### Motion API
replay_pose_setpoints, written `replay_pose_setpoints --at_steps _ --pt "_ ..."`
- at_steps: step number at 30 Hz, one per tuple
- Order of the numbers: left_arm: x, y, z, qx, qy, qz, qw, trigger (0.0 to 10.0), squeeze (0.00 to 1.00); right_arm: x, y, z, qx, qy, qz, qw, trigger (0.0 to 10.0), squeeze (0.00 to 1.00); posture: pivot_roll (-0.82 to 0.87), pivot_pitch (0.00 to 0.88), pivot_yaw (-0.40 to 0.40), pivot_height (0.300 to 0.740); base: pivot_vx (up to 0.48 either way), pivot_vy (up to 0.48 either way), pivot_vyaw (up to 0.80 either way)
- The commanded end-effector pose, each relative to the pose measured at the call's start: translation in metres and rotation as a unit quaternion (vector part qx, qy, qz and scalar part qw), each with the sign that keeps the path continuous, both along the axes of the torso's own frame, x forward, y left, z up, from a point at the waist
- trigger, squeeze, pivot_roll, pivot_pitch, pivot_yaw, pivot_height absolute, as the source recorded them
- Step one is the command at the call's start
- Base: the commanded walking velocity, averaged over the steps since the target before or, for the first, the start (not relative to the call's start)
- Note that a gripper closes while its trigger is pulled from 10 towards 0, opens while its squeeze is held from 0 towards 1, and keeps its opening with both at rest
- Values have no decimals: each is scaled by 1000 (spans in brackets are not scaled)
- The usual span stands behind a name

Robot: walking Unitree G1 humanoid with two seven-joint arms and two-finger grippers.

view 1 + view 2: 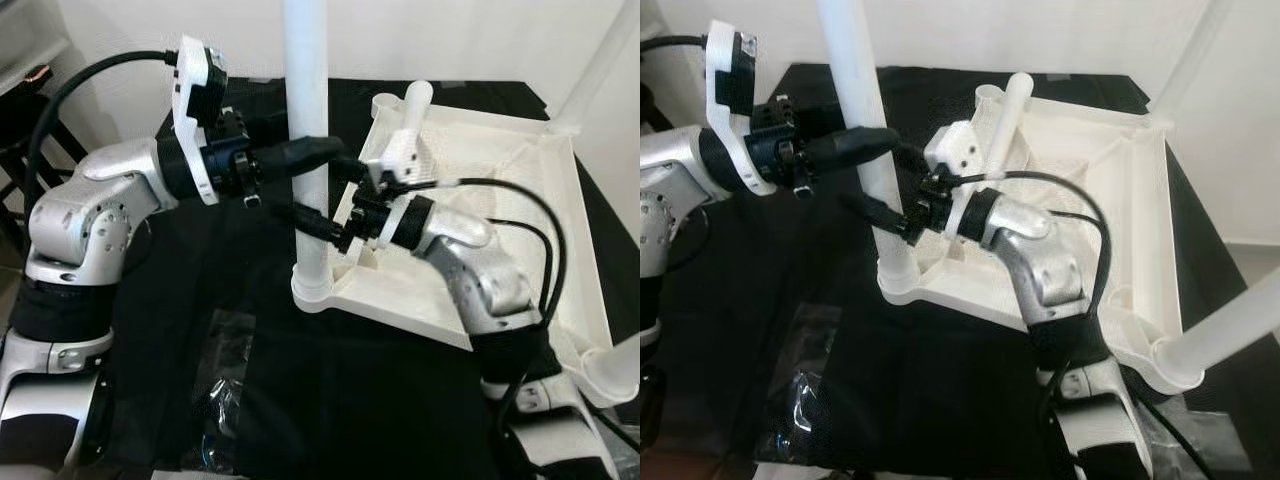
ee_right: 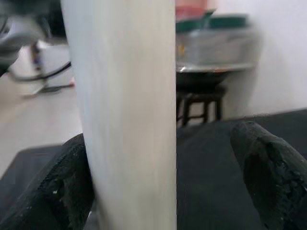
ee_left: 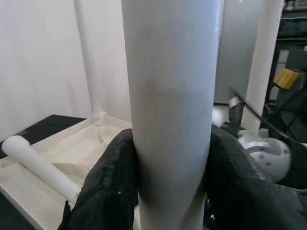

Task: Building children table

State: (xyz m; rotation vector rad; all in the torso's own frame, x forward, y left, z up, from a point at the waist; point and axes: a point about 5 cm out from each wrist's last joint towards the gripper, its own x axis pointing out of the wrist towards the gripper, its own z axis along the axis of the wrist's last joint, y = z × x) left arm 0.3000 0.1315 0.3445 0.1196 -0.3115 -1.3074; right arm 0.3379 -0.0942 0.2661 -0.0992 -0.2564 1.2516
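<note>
Tabletop (image 1: 500,200) upside down on black cloth (image 1: 250,330), loose leg (image 1: 412,115) lying inside. Left gripper (image 1: 318,150) clenched on upright leg (image 1: 305,70); right gripper (image 1: 335,232) straddling it, open.

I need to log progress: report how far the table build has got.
Done: legs stand in the far right corner and near right corner of the upturned white tabletop. In hand: the left gripper clamps the upright leg in its near left socket; the right gripper brackets it lower, one finger apart. Left: the loose leg lying inside.
</note>
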Motion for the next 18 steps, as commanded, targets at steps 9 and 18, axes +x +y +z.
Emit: replay_pose_setpoints --at_steps 9,18 --pt "-7 -3 -13 38 19 -27 999 0 0 12 9 -1 5 32 77 996 0 0 31 161 -19 740 0 0 0" --pt "-8 -5 -13 31 30 -33 999 0 0 17 8 -10 -4 38 104 994 0 0 25 157 -12 740 0 0 0"
